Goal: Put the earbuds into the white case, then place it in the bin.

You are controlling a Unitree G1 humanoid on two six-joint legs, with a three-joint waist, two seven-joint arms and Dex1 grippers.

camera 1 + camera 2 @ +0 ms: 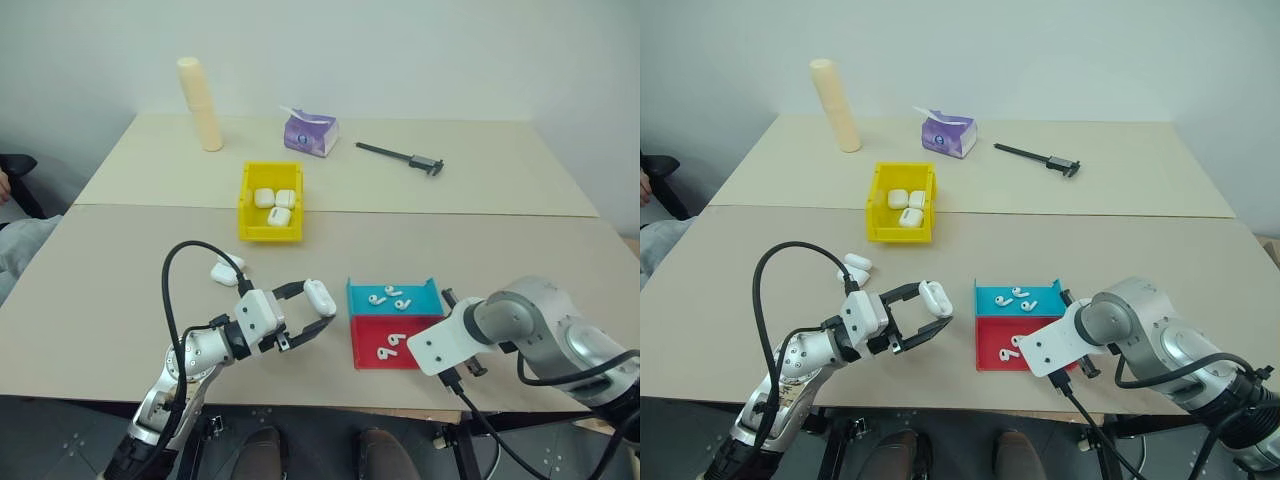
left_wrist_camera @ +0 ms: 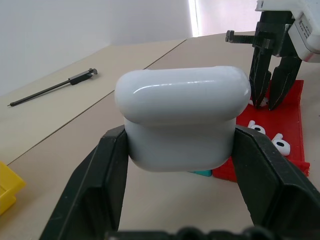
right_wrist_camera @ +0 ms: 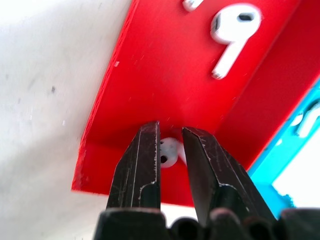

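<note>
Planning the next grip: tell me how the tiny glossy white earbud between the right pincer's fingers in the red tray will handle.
The tiny glossy white plastic earbud looks smooth and rounded, so it may squirt out of the right pincer. It probably weighs almost nothing. On the shallow red plastic tray it would likely skid if nudged.

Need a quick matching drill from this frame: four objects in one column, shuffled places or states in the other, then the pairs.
Things:
1. white case
2. yellow bin
3. caliper
4. earbud

Places or states:
A. lies on the far half of the table, right of the tissue pack
B. between the right gripper's fingers, over the red tray
C. clamped in the left gripper
D. holds three white cases

Pairs: 1-C, 2-D, 3-A, 4-B
</note>
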